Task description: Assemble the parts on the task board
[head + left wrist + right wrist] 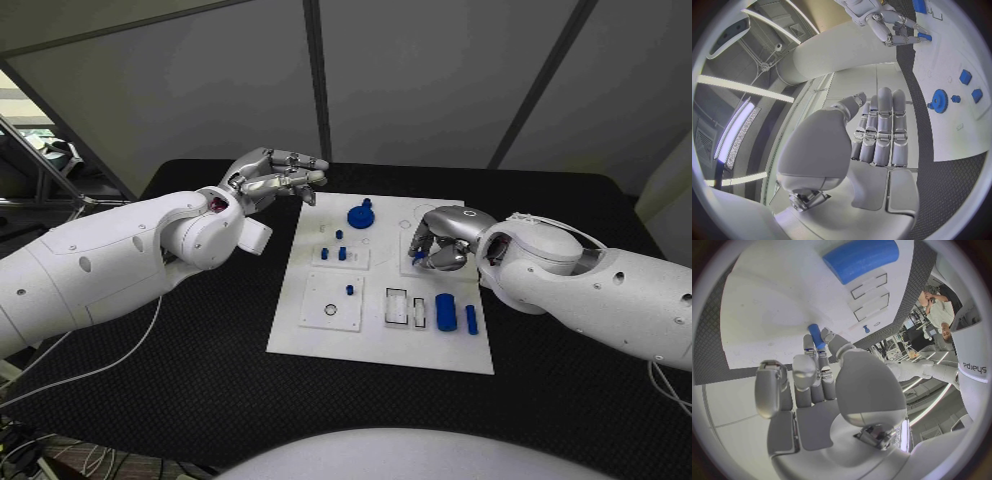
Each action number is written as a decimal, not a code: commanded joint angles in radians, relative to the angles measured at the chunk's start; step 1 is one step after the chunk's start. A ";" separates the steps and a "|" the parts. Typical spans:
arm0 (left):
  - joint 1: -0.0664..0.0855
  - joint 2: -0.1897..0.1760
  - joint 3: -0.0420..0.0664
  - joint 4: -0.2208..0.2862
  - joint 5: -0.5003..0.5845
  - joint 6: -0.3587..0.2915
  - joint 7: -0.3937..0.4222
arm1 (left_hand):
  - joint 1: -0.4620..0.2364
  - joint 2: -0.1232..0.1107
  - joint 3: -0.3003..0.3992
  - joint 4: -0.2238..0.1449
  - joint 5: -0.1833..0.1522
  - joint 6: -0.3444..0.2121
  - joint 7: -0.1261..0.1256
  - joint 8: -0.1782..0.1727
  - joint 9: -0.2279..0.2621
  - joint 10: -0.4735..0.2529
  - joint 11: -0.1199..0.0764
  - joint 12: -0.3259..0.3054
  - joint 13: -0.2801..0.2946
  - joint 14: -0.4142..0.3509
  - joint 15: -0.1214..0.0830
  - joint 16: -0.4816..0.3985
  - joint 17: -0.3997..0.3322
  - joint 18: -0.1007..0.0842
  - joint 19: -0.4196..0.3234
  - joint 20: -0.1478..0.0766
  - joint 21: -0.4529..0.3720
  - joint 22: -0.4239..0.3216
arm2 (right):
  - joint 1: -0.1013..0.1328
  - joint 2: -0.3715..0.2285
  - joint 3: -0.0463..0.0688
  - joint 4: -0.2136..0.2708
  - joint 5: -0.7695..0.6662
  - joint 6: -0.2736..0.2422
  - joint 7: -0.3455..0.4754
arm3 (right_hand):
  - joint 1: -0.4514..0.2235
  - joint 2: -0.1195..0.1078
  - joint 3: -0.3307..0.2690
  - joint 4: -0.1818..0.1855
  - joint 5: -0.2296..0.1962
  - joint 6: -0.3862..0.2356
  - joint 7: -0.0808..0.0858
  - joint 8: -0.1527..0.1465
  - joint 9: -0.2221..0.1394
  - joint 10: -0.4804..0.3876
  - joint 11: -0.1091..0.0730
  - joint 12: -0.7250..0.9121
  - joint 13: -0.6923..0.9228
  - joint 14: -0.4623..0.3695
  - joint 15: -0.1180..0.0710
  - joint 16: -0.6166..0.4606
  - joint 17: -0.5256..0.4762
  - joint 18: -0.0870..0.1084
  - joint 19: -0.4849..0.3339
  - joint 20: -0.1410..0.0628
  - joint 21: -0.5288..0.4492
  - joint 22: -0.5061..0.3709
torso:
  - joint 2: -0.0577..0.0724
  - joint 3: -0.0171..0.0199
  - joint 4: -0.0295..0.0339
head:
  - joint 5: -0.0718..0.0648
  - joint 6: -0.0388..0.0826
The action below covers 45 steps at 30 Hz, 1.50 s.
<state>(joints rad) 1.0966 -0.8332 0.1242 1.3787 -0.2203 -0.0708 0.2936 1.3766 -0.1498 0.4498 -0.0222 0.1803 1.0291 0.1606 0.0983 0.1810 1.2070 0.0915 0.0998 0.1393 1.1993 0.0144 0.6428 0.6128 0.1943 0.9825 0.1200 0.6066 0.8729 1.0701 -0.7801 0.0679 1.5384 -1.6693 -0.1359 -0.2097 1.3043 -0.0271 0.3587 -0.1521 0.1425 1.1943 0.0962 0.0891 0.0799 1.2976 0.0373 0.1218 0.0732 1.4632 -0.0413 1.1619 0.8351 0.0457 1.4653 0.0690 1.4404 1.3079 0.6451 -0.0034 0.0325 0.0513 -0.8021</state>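
task board [378, 330]: white | gear [361, 214], cylinder [446, 312], small pegs [342, 254]: blue | peg [815, 335] in right hand [441, 243]: blue | right hand, left hand [274, 178]: silver | arms [101, 265]: white | surface [173, 390]: black, fine mesh texture

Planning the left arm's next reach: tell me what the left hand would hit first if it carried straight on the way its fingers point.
Probably the blue gear standing on the task board. The left hand holds nothing and points across the board's far end; it may sit higher and pass over.
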 commanded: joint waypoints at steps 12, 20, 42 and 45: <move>-0.002 0.003 0.001 -0.004 0.005 0.012 0.001 | -0.001 0.011 -0.007 0.001 -0.005 0.001 0.005 -0.005 0.002 -0.003 0.004 0.002 0.002 0.003 0.005 -0.008 -0.002 -0.013 0.004 0.004 -0.007 -0.002 | 0.001 -0.048 0.038 0.080 -0.033 -0.122 0.000 | 0.017 0.009 0.020 -0.022 0.027 0.007 0.004 -0.005 0.004 0.022 -0.006 -0.020 0.002 0.000 -0.008 0.011 0.005 -0.009 0.036 -0.010 0.013 0.128 | -0.001 0.0002 0.0001 | 0.003 0.006; -0.003 0.005 0.001 -0.006 0.005 0.012 -0.002 | -0.001 0.011 -0.007 0.001 -0.005 0.001 0.005 -0.005 0.002 -0.003 0.004 0.002 0.002 0.003 0.005 -0.008 -0.002 -0.013 0.004 0.004 -0.007 -0.002 | 0.002 -0.056 0.081 0.161 0.001 -0.148 0.014 | 0.019 0.005 0.026 -0.031 0.030 0.004 0.006 -0.010 0.003 0.023 -0.004 -0.027 0.003 0.000 -0.007 0.015 0.009 -0.010 0.038 -0.009 0.016 0.132 | -0.001 -0.0013 0.0017 | 0.006 0.008; -0.003 0.031 0.001 -0.015 0.005 0.010 0.003 | 0.001 0.011 -0.007 -0.001 -0.005 0.000 0.005 -0.006 0.003 -0.004 0.004 0.002 0.002 0.003 0.005 -0.009 -0.002 -0.013 0.005 0.004 -0.008 -0.002 | -0.008 0.175 -0.041 0.111 0.046 -0.075 0.131 | 0.014 0.007 0.035 -0.036 0.032 -0.003 0.010 -0.019 0.002 0.020 0.000 -0.039 0.002 -0.002 -0.005 0.014 0.005 -0.009 0.035 -0.007 0.012 0.127 | 0.000 0.0001 -0.0012 | 0.049 -0.008; -0.003 0.033 0.001 -0.015 0.005 0.010 0.003 | 0.001 0.011 -0.007 -0.001 -0.005 0.000 0.005 -0.006 0.003 -0.004 0.004 0.002 0.002 0.003 0.005 -0.009 -0.002 -0.013 0.005 0.004 -0.008 -0.002 | -0.012 0.190 -0.052 0.095 0.045 -0.067 0.134 | 0.014 0.008 0.036 -0.036 0.032 -0.004 0.010 -0.019 0.001 0.019 0.000 -0.040 0.002 -0.002 -0.004 0.014 0.004 -0.009 0.034 -0.007 0.012 0.127 | 0.000 -0.0002 -0.0005 | 0.051 -0.011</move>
<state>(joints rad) 1.0924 -0.8018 0.1243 1.3636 -0.2200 -0.0688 0.2904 1.3766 -0.1498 0.4498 -0.0222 0.1804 1.0291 0.1606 0.0984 0.1825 1.2069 0.0915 0.0998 0.1408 1.1993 0.0144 0.6390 0.6121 0.1943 0.9825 0.1199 0.6026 0.8722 1.0574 -0.5951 0.0167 1.6383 -1.6303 -0.2247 -0.1071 1.3160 -0.0234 0.3910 -0.1852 0.1714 1.1924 0.0999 0.0723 0.0814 1.3046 0.0443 0.0869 0.0743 1.4632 -0.0409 1.1713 0.8408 0.0460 1.4653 0.0692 1.4515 1.3076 0.6450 -0.0035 0.0324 0.1008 -0.8114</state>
